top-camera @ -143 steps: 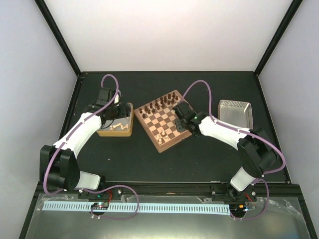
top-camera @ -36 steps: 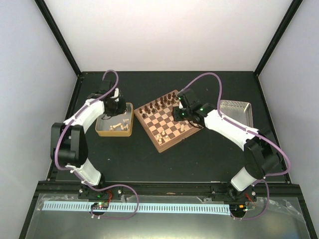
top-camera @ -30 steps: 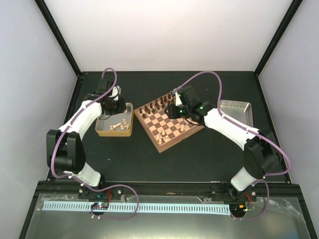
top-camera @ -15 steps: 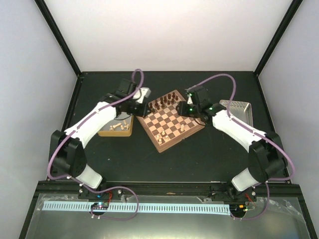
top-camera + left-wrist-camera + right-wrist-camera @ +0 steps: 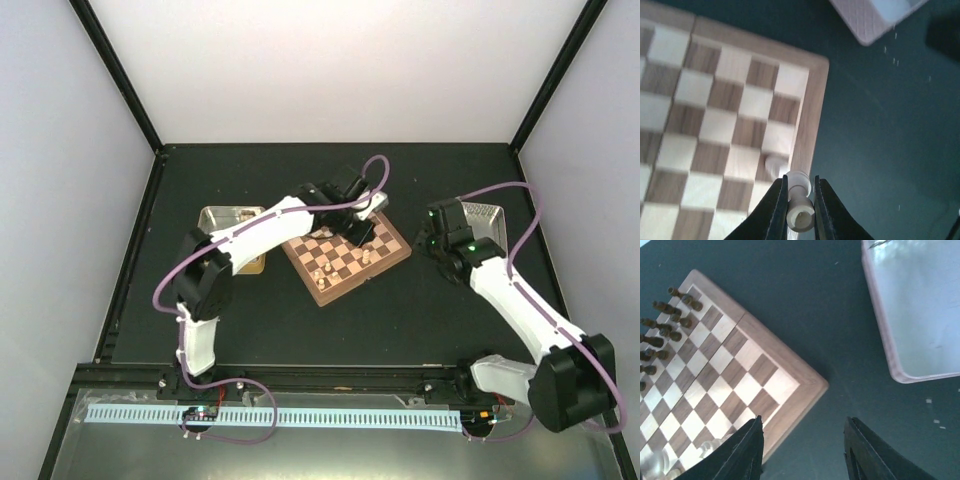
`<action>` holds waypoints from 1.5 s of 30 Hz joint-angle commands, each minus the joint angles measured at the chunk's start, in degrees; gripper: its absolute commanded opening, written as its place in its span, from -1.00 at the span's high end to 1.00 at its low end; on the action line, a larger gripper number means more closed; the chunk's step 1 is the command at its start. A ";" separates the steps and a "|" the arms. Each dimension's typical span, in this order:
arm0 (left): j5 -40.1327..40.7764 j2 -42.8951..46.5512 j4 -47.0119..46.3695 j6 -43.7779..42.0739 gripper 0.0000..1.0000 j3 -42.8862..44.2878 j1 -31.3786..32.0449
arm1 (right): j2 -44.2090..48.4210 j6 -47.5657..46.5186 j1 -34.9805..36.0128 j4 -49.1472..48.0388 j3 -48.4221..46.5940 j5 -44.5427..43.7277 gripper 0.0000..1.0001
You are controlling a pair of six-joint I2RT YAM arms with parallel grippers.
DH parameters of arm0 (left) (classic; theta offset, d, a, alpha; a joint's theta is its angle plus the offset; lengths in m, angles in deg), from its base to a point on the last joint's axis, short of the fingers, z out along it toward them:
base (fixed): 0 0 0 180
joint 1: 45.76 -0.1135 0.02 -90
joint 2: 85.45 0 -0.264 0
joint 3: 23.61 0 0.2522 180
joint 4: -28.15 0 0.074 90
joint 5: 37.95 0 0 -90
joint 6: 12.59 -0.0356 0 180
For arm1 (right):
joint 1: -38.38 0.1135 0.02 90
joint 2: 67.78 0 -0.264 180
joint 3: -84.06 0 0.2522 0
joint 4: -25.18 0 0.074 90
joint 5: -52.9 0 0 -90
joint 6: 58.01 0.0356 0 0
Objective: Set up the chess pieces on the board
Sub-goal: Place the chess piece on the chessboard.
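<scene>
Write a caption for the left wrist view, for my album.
Left jaws pinch a cream chess piece by the board's rim, beside another cream piece on a nearby square.

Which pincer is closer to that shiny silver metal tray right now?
Right. The right pincer hangs open beside the silver metal tray, between it and the checkered wooden chessboard. The left pincer is over that board's edge, gripping a pale wooden chess piece.
</scene>
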 commanded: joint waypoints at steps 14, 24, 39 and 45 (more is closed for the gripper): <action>4.77 -22.43 1.13 0.58 0.82 28.41 4.00 | 19.11 -2.39 -1.88 13.00 4.63 -18.13 0.06; 4.70 -26.50 1.44 -0.09 0.78 28.45 4.32 | 20.98 -2.12 -1.90 14.05 5.11 -19.80 0.04; 1.62 -28.89 1.06 -0.35 0.52 29.04 4.28 | 19.90 -2.58 -1.88 14.30 4.22 -19.64 0.03; -0.35 -27.94 -0.12 1.01 0.33 29.83 3.78 | 19.77 -2.69 -1.89 14.20 4.01 -19.15 0.02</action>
